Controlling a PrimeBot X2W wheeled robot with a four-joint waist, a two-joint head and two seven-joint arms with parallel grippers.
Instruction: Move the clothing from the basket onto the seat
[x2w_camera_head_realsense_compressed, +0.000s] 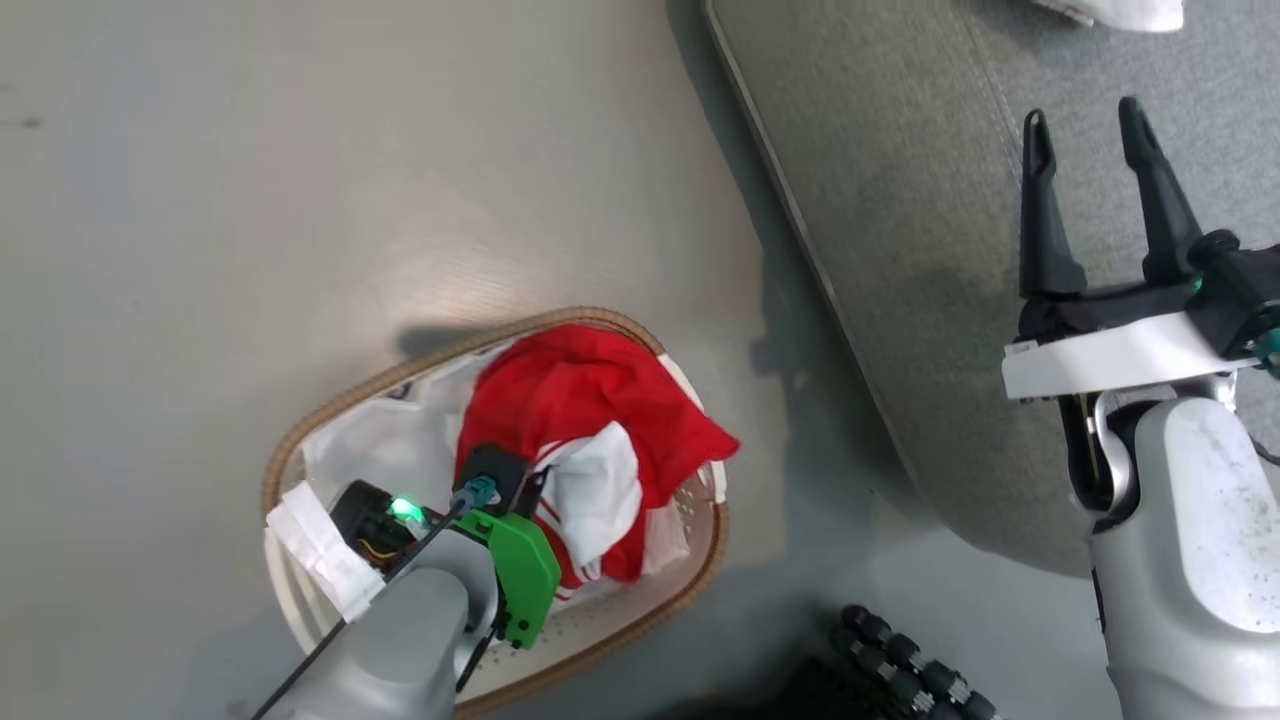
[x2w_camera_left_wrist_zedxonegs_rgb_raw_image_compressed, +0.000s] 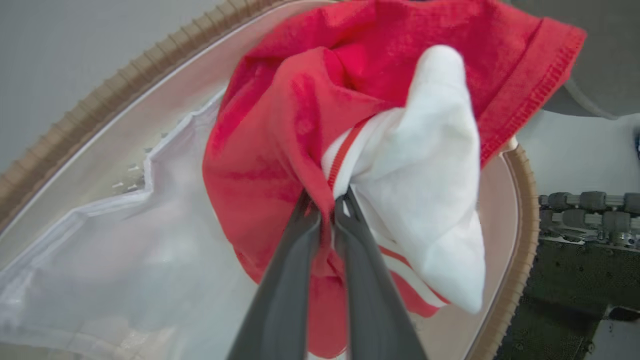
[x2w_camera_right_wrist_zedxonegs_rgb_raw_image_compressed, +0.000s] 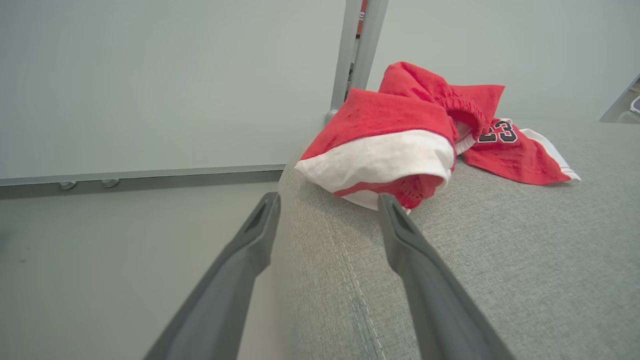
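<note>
**A:** What room is there?
**B:** Bare floor (x2w_camera_head_realsense_compressed: 300, 150) lies left of and beyond the basket (x2w_camera_head_realsense_compressed: 300, 440). A strip of floor parts its rim from the seat's (x2w_camera_head_realsense_compressed: 900, 200) rounded edge.
**A:** And inside the basket?
**B:** A white liner (x2w_camera_left_wrist_zedxonegs_rgb_raw_image_compressed: 125, 260) and the clothing (x2w_camera_head_realsense_compressed: 590, 400), bunched, one corner over the right rim. The left gripper (x2w_camera_left_wrist_zedxonegs_rgb_raw_image_compressed: 327, 202) is pinched tight on a red-and-white fold.
**A:** And on the right?
**B:** The right gripper (x2w_camera_head_realsense_compressed: 1083, 112) hovers over the seat, spread wide and holding nothing. Red pieces (x2w_camera_right_wrist_zedxonegs_rgb_raw_image_compressed: 390, 135) lie on the seat beyond it.
</note>
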